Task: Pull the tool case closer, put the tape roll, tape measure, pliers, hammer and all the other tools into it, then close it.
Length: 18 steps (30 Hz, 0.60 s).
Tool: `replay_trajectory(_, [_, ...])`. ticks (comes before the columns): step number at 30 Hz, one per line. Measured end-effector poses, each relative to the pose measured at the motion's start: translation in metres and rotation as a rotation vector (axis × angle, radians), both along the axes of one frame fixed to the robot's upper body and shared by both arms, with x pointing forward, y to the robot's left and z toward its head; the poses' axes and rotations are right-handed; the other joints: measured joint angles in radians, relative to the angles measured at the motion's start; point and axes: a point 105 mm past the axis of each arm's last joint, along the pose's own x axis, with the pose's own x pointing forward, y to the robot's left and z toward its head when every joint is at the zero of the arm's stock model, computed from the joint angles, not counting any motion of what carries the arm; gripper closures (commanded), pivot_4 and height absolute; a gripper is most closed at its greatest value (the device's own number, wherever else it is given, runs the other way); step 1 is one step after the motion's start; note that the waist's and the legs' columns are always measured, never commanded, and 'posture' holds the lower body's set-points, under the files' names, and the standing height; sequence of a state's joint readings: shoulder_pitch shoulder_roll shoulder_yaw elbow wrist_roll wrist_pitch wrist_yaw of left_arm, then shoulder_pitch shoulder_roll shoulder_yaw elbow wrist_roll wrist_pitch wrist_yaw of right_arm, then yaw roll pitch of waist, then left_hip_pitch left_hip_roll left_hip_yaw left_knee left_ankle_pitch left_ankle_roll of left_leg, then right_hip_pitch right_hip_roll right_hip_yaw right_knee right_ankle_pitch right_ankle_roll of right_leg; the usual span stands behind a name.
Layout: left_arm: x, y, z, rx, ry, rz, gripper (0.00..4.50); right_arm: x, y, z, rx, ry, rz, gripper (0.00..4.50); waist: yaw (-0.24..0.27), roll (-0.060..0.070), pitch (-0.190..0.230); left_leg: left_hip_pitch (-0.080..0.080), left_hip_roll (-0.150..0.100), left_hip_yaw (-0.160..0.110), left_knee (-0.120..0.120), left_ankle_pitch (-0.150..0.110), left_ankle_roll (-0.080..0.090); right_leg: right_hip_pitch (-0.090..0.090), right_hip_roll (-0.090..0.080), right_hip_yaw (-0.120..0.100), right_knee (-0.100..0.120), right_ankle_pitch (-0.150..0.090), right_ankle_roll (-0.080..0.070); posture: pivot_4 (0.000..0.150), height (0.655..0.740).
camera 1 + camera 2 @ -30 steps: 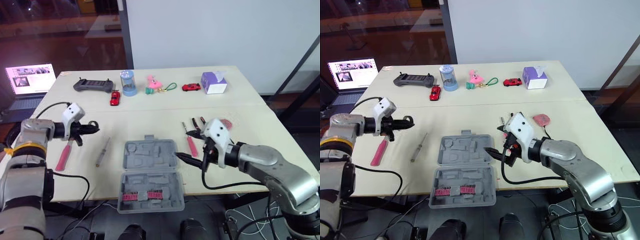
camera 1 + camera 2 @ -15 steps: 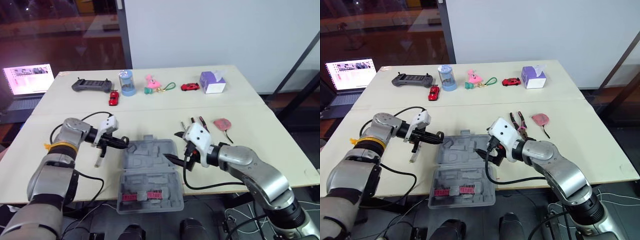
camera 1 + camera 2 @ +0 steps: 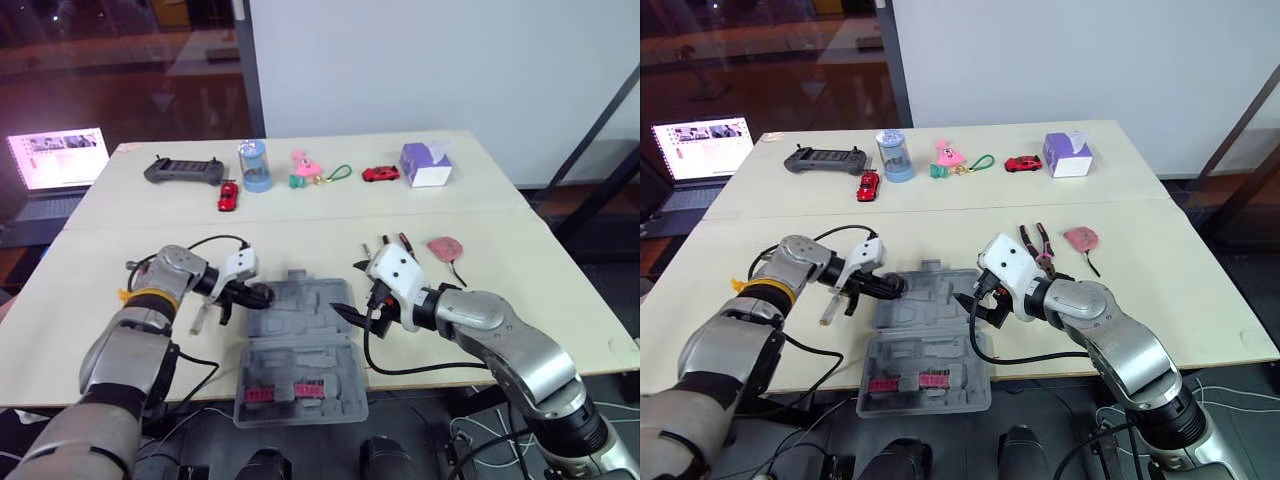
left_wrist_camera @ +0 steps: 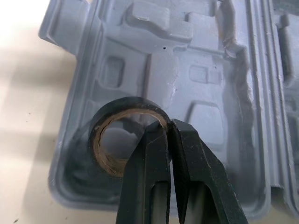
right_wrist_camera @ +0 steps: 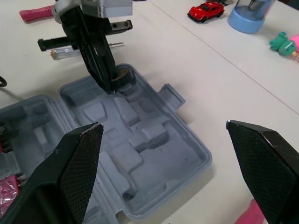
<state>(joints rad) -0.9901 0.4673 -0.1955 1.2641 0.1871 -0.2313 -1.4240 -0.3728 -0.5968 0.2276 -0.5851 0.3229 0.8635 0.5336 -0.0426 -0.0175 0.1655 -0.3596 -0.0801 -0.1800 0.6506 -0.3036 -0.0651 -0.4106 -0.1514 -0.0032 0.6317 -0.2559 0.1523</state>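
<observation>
Left jaws clamped on tape roll (image 4: 117, 103), poised over far-left corner pocket of open tool case (image 3: 300, 315). Right jaws apart, beside case's right edge. Best practice: seat roll flat in pocket before release.

Open grey tool case (image 3: 300, 330) at surface's (image 3: 500, 215) near edge. Left gripper (image 3: 254, 294) w/ dark tape roll (image 3: 265, 297) over case's far-left corner; right gripper (image 3: 348, 312) at its right rim. Pliers (image 3: 402, 240), pink tape measure (image 3: 441, 247) beyond.

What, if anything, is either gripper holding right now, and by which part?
The left gripper pinches the tape roll by its ring wall, over the tool case. The right gripper is open and empty.
</observation>
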Motion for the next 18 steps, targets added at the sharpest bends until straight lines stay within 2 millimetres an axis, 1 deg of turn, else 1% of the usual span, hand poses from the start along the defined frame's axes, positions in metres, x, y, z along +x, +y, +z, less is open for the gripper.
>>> replay_trajectory(4, [0.0003,0.0039,-0.0037,0.028,0.005,0.017,4.47,0.0005,-0.0017,0.0004,-0.001,0.002,-0.009,0.0,0.0,0.0,0.0,0.0,0.0,0.0,0.0,0.0,0.0,0.0,0.0,0.0,0.0,0.0,0.0,0.15,0.74])
replay_trajectory(14, [0.0017,0.0046,-0.0041,0.03,0.007,0.037,4.47,0.0008,-0.0035,-0.0017,-0.003,0.01,-0.024,0.0,0.0,0.0,0.0,0.001,0.0,0.0,0.0,0.0,0.0,0.0,0.0,0.0,0.0,0.0,0.0,0.15,0.74])
replay_trajectory(17, [0.002,0.0047,-0.004,0.029,0.015,0.044,3.45,0.0009,-0.0036,-0.0017,-0.003,0.01,-0.025,0.0,0.0,0.0,0.0,0.001,0.0,0.0,0.0,0.0,0.0,0.0,0.0,0.0,0.0,0.0,0.0,0.15,0.74])
replay_trajectory(18, [0.0027,0.0046,-0.0033,0.029,0.011,0.046,2.99,0.001,-0.0037,-0.0016,-0.003,0.009,-0.025,0.0,0.0,0.0,0.0,0.001,0.0,0.0,0.0,0.0,0.0,0.001,0.0,0.0,0.0,0.0,0.0,0.15,0.74])
